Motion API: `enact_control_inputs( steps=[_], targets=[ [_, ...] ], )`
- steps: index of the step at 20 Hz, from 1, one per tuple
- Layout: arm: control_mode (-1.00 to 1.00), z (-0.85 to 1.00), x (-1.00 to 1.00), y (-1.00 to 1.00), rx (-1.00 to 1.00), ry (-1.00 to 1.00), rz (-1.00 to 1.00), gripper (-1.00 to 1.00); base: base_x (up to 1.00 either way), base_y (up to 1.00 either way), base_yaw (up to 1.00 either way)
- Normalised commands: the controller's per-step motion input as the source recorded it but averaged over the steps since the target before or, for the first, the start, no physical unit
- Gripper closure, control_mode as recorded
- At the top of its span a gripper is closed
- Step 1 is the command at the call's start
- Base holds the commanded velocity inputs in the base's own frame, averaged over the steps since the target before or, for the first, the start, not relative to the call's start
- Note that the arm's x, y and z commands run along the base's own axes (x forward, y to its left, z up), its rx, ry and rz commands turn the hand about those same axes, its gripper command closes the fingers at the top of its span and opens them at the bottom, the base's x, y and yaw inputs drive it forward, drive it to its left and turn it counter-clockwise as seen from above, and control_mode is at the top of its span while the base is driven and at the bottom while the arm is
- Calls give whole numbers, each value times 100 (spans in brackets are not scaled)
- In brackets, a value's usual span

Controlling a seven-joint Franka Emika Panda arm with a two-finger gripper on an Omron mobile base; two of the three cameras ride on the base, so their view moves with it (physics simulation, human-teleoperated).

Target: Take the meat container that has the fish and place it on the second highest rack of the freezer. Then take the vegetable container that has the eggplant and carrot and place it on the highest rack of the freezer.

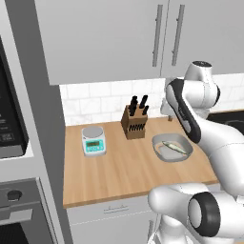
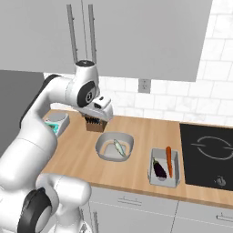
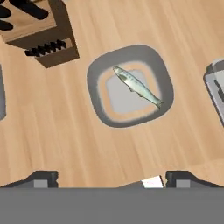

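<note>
The fish (image 3: 138, 87) was small, slim and silvery-green with a paler belly, shorter than its bowl (image 3: 94, 83) was wide. It lay flat in the middle of that grey, rounded-square bowl, which sat on the wooden counter (image 3: 109, 144). In the hand view its long axis ran diagonally, from about ten o'clock to four o'clock, with the narrow tail end toward four o'clock and the blunter end toward ten. In the right base view the same fish (image 2: 119, 148) slanted across the bowl (image 2: 102, 152). At three o'clock from the bowl in that view stood a grey tray (image 2: 175, 181) holding a dark purple eggplant (image 2: 159, 169) and an orange carrot (image 2: 169, 161) side by side, both lengthwise. A knife block (image 3: 39, 33) stood at ten o'clock from the bowl in the hand view, and a scale (image 1: 93, 140) lay farther along the counter. The gripper (image 3: 111, 179) hovered above the bowl, jaws spread wide, holding nothing.
</note>
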Motion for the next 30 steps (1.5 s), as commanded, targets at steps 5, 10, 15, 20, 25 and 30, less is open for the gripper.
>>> enact_control_inputs(
  steps=[5,10,15,20,25,30],
  targets=[
    [-100,-45,11,-36,5,4,-47,-100,0,0,0],
    [-100,-44,20,-43,4,4,-26,-100,0,0,0],
    [-100,-55,9,-13,3,5,-16,-100,0,0,0],
    [-100,-57,4,-1,2,4,-19,-100,0,0,0],
    [-100,-40,0,0,0,0,-12,-100,0,0,0],
    [-100,-36,0,0,0,0,-10,-100,0,0,0]
  ],
)
